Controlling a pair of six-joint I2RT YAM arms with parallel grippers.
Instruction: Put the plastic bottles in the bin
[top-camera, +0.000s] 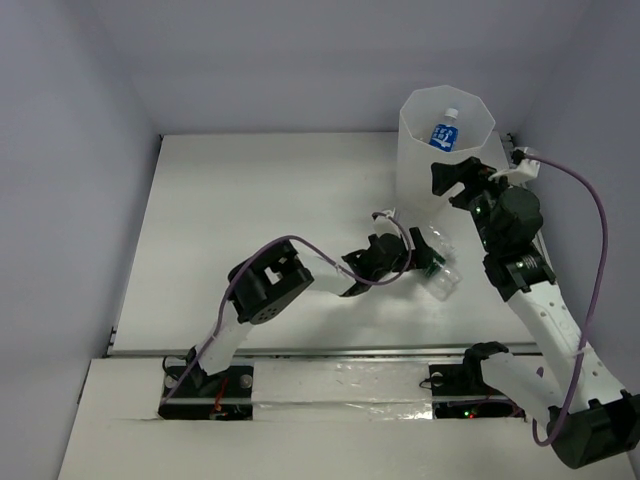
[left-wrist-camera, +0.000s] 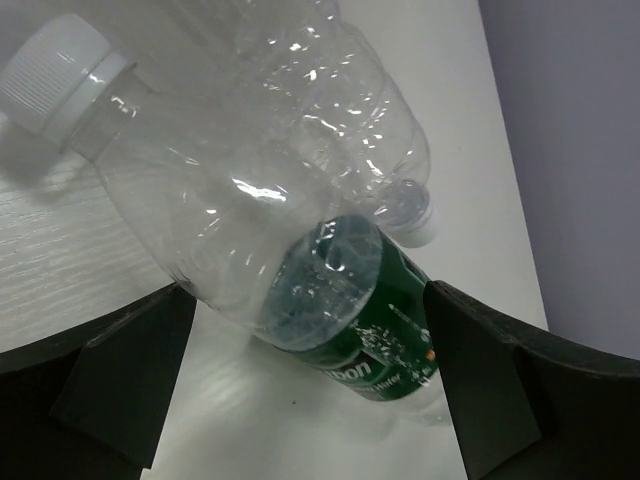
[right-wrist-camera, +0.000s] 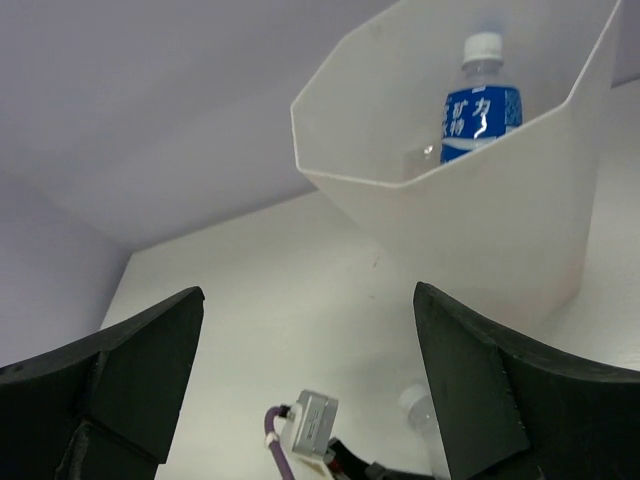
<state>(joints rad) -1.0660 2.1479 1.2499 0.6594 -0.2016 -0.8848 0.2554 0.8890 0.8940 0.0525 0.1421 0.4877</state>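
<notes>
Desk: the white desk (top-camera: 250, 200) carries everything. The bottles and the bin stand on its right half.

Bin: the tall translucent white plastic bin (top-camera: 420, 180), with a many-sided rim, stands upright at the far right corner.

Right tool: the right tool (right-wrist-camera: 308, 295) hovers just in front of the bin with its jaws wide apart and nothing between them.

Left tool: the left tool (left-wrist-camera: 305, 295) is low over the desk near the middle. Its jaws are spread, and the loose bottles lie between them, unclamped as far as the wrist view shows.

Bottle in bin: a clear plastic bottle with a blue label and white cap (right-wrist-camera: 480, 105) is already inside, standing upright.

Loose bottles: a clear plastic bottle with a white ribbed cap (left-wrist-camera: 230, 190) and a green label lies on its side. Another clear one seems to lie behind it. This cluster sits near the foot of the bin.

Handling: they are empty, so probably very light. The thin walls would dent under a hard squeeze, and the smooth round sides may roll or slip away.

Hold: take one bottle at a time across the ridged mid-body, with gentle closure.
</notes>
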